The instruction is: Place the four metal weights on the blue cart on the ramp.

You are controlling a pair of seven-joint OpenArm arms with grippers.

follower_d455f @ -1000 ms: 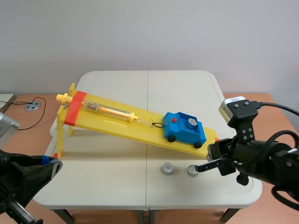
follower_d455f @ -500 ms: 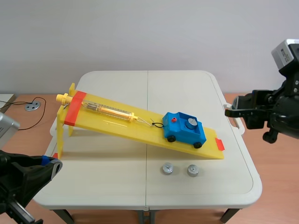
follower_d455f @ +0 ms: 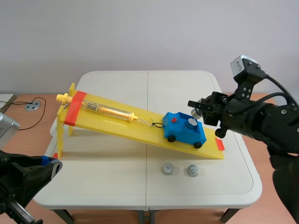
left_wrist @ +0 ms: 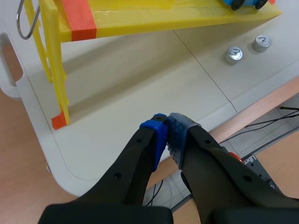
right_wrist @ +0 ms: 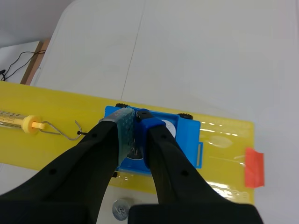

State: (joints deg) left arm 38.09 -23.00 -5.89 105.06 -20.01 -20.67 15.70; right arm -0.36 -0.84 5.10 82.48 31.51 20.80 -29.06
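The blue cart (follower_d455f: pixel 184 130) sits low on the yellow ramp (follower_d455f: pixel 117 123), with one metal weight (follower_d455f: pixel 191 122) in its tray. Two more weights (follower_d455f: pixel 167 168) (follower_d455f: pixel 193 171) lie on the table in front of the ramp. My right gripper (follower_d455f: pixel 195 106) hovers just above the cart's far side, shut on a metal weight (follower_d455f: pixel 199 113) that shows as a grey piece under the fingers. From the right wrist, the fingers (right_wrist: pixel 124 133) stand over the cart (right_wrist: pixel 187 135), beside its loaded weight (right_wrist: pixel 167 128). My left gripper (left_wrist: pixel 167 122) is shut on nothing, low at the table's near left corner.
A spring scale (follower_d455f: pixel 107 110) lies along the ramp, hooked to the cart by a wire. The ramp's raised end stands on yellow legs (left_wrist: pixel 53 60) at the left. A metal disc (follower_d455f: pixel 32 106) and a cable lie on the side desk.
My right gripper rose from the table by the two loose weights, swung up to the right, and has now come leftward over the cart. The left arm has not moved.
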